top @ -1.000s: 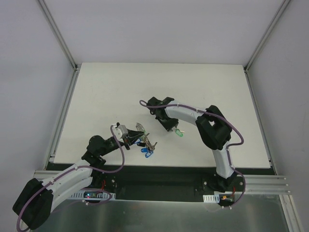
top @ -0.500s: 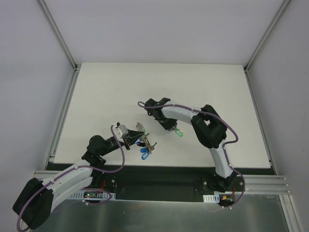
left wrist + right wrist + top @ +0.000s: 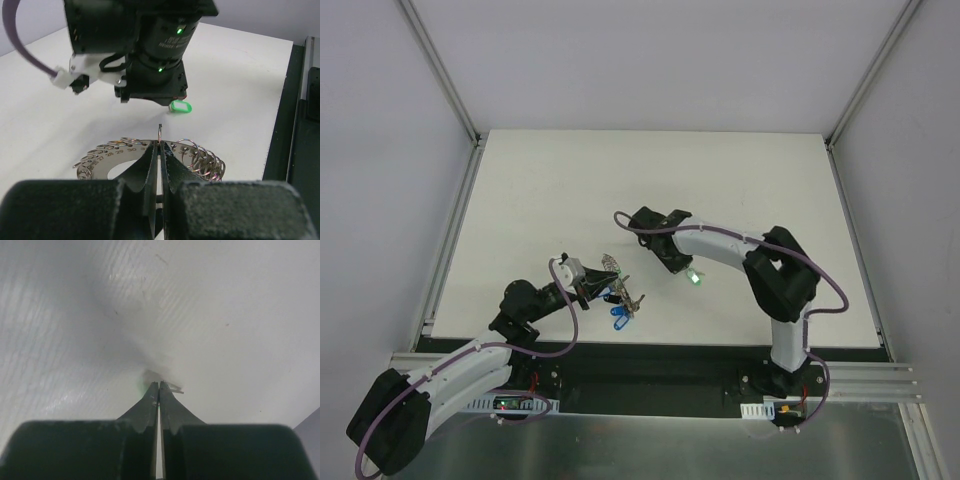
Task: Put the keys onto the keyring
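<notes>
The keyring (image 3: 107, 161) is a flat grey disc with stamped numbers and small wire loops along its rim. My left gripper (image 3: 160, 146) is shut on its edge and holds it well above the table; in the top view the keyring (image 3: 611, 264) shows beside blue-headed keys (image 3: 618, 318) hanging from it. A key with a bright green head (image 3: 695, 279) lies to the right. My right gripper (image 3: 686, 269) is shut down on that key; its tips (image 3: 159, 385) meet with a thin metal piece (image 3: 174, 387) sticking out beside them. The green head (image 3: 181, 106) also shows under the right wrist.
The white table (image 3: 550, 190) has grey walls on three sides. A metal rail (image 3: 450, 240) borders its left side and a dark strip (image 3: 660, 360) runs along the near edge by the arm bases. The right wrist housing (image 3: 150, 55) hangs close behind the keyring.
My right gripper has closed from partly open to shut over the green-headed key, and the right arm's elbow has swung to the right. The left gripper and keyring have stayed still.
</notes>
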`<state>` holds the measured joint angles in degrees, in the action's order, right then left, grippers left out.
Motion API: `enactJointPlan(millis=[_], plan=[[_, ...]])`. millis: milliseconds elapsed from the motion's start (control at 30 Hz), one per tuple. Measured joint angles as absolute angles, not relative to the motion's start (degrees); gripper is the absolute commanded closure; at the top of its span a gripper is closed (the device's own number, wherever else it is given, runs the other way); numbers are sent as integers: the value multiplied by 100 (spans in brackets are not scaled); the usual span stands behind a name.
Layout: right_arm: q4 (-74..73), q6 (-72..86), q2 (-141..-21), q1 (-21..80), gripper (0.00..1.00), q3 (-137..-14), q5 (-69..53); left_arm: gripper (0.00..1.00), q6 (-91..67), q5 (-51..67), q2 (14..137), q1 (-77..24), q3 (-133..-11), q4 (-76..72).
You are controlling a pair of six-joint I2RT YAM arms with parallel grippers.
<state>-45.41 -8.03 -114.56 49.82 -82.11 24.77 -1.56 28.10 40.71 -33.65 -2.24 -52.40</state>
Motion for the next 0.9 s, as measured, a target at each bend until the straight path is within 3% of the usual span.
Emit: enactJointPlan(millis=[200, 467, 900], plan=[[-3288, -913, -9848, 4952, 99, -6943, 2078, 100, -156, 2864, 4049, -3365, -224, -5238], [-847, -1081, -7664, 4550, 99, -4917, 591, 100, -215, 3081, 4327, -3365, -257, -5286], [1997, -679, -6069, 3433, 99, -3677, -2790, 100, -537, 3791, 5059, -3365, -1109, -5203]])
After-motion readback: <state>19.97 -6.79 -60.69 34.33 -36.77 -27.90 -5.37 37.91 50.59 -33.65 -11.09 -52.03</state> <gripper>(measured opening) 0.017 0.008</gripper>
